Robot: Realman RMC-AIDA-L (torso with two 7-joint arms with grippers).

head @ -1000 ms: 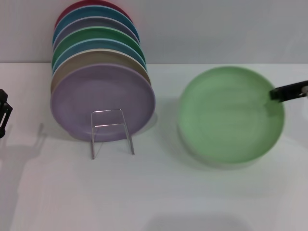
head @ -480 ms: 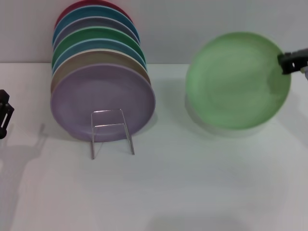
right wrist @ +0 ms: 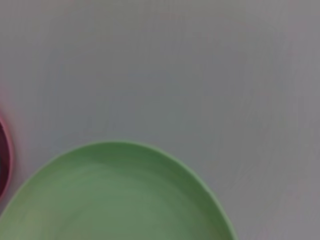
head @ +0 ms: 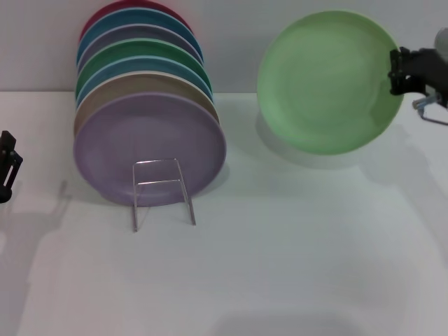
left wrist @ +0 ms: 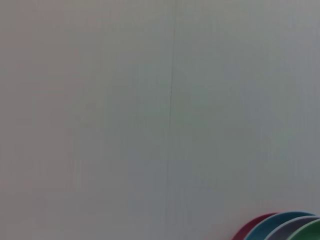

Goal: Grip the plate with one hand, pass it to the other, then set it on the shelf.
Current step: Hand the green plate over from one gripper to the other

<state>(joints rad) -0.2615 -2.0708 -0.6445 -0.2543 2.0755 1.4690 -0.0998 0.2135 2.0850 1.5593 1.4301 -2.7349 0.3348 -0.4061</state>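
Note:
The pale mint-green plate (head: 325, 80) hangs in the air at the back right, tilted up with its face toward me. My right gripper (head: 396, 72) is shut on its right rim. The plate also shows in the lower left of the right wrist view (right wrist: 115, 197). The silver wire shelf (head: 162, 190) stands at the front of the row of plates on the left; its front loops hold nothing. My left gripper (head: 7, 164) sits at the far left edge, well above the table and away from the plate.
Several plates stand on edge in a row at the back left, with the lavender plate (head: 149, 148) in front and a darker green plate (head: 150, 52) behind. Their top edges show in the left wrist view (left wrist: 287, 227). The white table (head: 294, 259) spreads in front.
My right gripper has lifted the mint-green plate off the table and tilted it upright, moving it up and slightly left. The left arm has barely moved.

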